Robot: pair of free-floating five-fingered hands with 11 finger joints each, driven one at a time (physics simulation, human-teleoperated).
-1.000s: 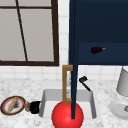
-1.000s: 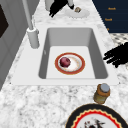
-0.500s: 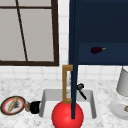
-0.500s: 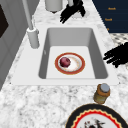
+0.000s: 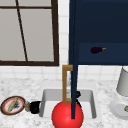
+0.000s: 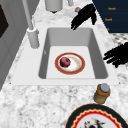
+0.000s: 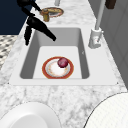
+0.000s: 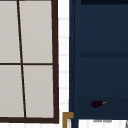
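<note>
From my station I see the right robot hand [image 6: 83,16] hovering above the far right end of the sink [image 6: 97,50]. Its fingers are straight and spread apart, and it holds nothing. Below it, toward the middle of the basin, lies a plate [image 6: 78,65] with a red-brown rim. A dark red round fruit [image 6: 65,62] sits on that plate, on the side away from the hand and toward the faucet [image 6: 32,37]. The hand and the plate are well apart, with nothing touching.

The left robot hand [image 6: 117,55] hangs in the air over the front edge of the sink, with its fingers also loosely spread and empty. The nearest thing to it is a small jar [image 6: 102,93] with a grey lid, standing upright on the marble tabletop [image 6: 37,100] just to the hand's left. I can't tell whether the two touch. Further left of the jar lies a patterned plate [image 5: 3,106].

In the front view a navy cabinet door [image 5: 73,75] stands open edge-on in front of the right robot hand and hides most of it. Above and to the right of that hand, an eggplant [image 5: 97,50] lies on a shelf in the cabinet.
</note>
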